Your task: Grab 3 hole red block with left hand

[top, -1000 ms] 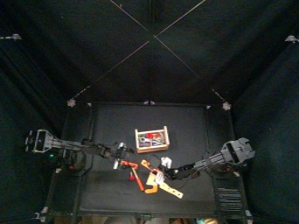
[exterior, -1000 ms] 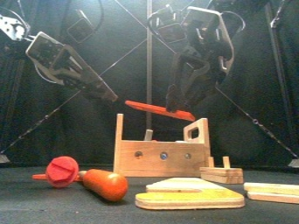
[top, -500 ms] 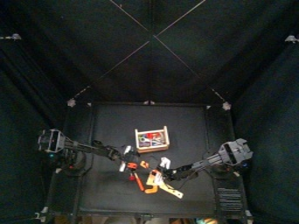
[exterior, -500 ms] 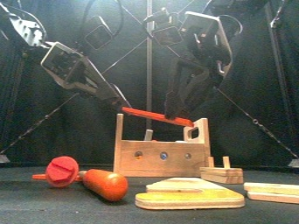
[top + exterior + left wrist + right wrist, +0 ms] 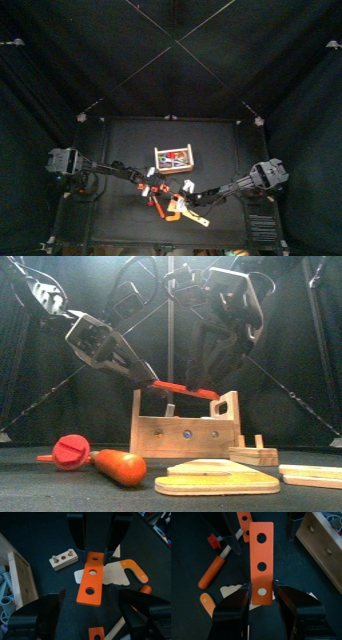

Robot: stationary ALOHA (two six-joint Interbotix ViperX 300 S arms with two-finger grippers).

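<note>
A: The right gripper point(image 5: 261, 594) holds the 3 hole red block point(image 5: 260, 559) by one end, jaws closed on it, and presents it in the air in front of the wooden toolbox point(image 5: 181, 434). The left gripper point(image 5: 90, 609) is fully open and holds nothing; the strip's free end lies between its jaws

B: What can go wrong?

A: The left jaws are already around the strip, still open. If they close too early, they probably catch only the tip and it slips. If the arm pushes too far, it may strike the right gripper

B: And the release?

A: If the right gripper lets go before the left one grips, the block likely falls among the pieces on the table point(image 5: 127, 135)
</note>
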